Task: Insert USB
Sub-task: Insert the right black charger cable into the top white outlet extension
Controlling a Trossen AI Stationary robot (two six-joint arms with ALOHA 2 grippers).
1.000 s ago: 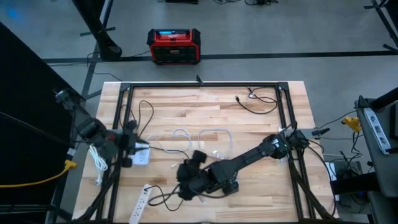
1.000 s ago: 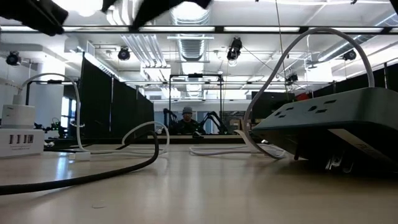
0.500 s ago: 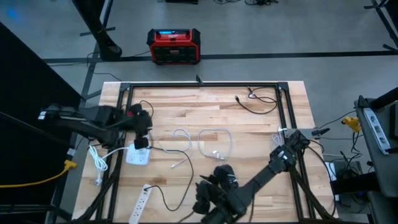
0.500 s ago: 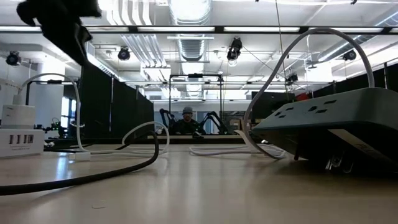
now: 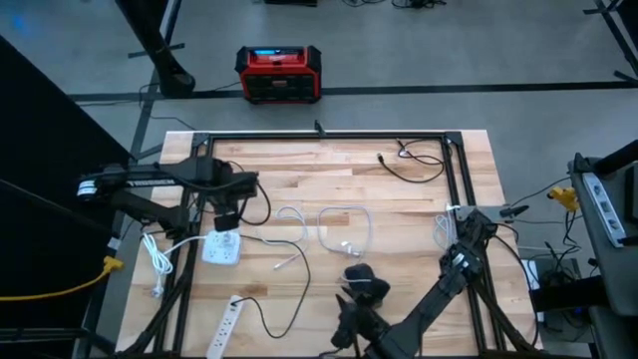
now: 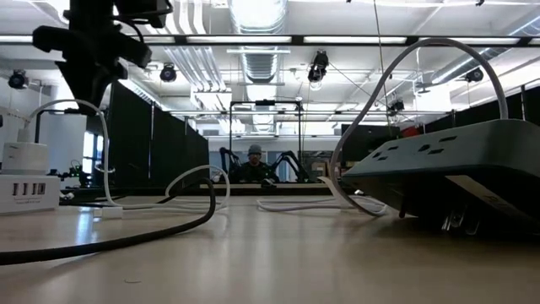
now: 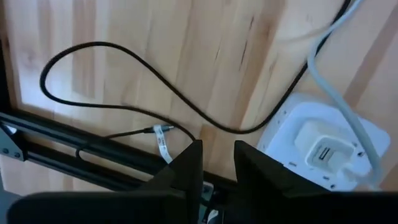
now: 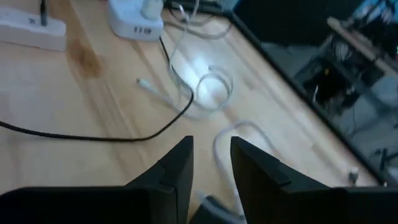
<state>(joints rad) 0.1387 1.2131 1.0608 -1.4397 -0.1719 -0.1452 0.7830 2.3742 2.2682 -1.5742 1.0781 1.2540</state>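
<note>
Right arm pulled back (nothing held) from white charger.

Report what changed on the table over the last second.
The right tool pulled back from the table's middle to its near edge, its fingers narrowing, nothing between them. The left tool swung from the left edge inward, over the white charging hub. The hub, white cable and power strip stayed put.

Left claw raised, pointing down, fingers slightly apart and empty, right claw raised, fingers narrowly apart
</note>
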